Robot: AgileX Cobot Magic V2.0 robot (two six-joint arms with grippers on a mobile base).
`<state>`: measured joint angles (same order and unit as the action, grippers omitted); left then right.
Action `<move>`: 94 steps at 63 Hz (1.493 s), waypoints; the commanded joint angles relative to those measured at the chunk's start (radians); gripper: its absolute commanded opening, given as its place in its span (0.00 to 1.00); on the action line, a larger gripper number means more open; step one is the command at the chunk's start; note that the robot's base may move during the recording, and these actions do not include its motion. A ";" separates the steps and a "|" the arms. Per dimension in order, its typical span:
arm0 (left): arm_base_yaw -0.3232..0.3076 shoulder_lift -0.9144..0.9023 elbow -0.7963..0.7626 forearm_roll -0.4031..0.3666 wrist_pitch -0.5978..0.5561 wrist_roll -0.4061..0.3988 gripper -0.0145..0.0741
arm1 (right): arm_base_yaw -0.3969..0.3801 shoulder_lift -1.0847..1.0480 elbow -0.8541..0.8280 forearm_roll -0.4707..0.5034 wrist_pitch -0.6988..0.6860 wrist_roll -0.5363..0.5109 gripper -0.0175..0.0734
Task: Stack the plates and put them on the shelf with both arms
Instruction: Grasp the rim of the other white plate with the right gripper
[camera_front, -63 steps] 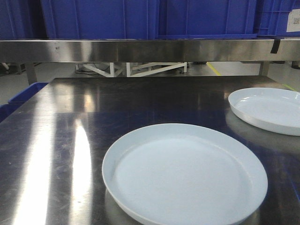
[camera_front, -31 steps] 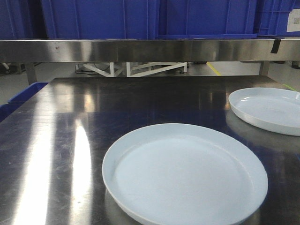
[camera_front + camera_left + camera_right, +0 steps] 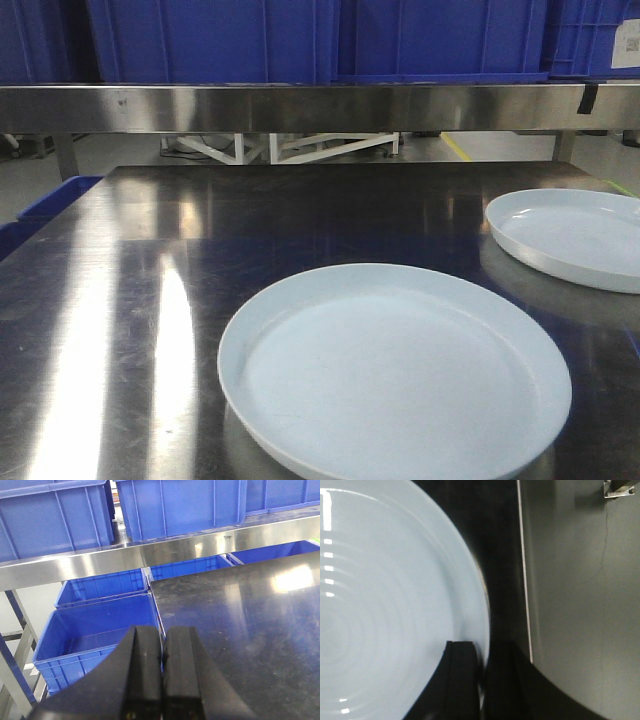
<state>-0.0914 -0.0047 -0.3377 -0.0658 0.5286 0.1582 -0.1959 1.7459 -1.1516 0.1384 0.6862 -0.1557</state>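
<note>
Two white plates lie on the dark steel tabletop (image 3: 150, 260). One plate (image 3: 395, 370) is near the front centre. The other plate (image 3: 570, 235) is at the far right, cut off by the frame edge. My right gripper (image 3: 482, 652) is shut on the right rim of that plate (image 3: 390, 605), one finger inside the rim and one outside. My left gripper (image 3: 163, 635) is shut and empty, above the table's left edge. The steel shelf (image 3: 300, 107) runs across the back, above the table. Neither gripper shows in the front view.
Big blue crates (image 3: 220, 40) stand on the shelf along its whole length. More blue crates (image 3: 95, 630) sit on the floor left of the table. The table's right edge (image 3: 524, 580) lies just beside the gripped plate, with grey floor beyond.
The far right plate has shifted slightly to the left. The near plate has not moved.
</note>
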 commanded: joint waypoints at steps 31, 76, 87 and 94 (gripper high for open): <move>0.000 0.023 -0.024 -0.009 -0.085 -0.010 0.26 | 0.179 -0.418 -0.082 -0.001 0.152 -0.014 0.26; 0.000 0.023 -0.024 -0.009 -0.085 -0.010 0.26 | 0.575 -0.332 0.101 0.161 0.149 -0.014 0.26; 0.000 0.023 -0.024 -0.009 -0.085 -0.010 0.26 | 0.575 -0.283 0.103 0.161 0.119 -0.014 0.26; 0.000 0.023 -0.024 -0.007 -0.085 -0.010 0.26 | 0.575 -0.258 0.103 0.161 0.117 -0.014 0.26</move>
<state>-0.0914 -0.0047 -0.3377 -0.0658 0.5286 0.1564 0.3811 1.5044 -1.0246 0.2739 0.8354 -0.1616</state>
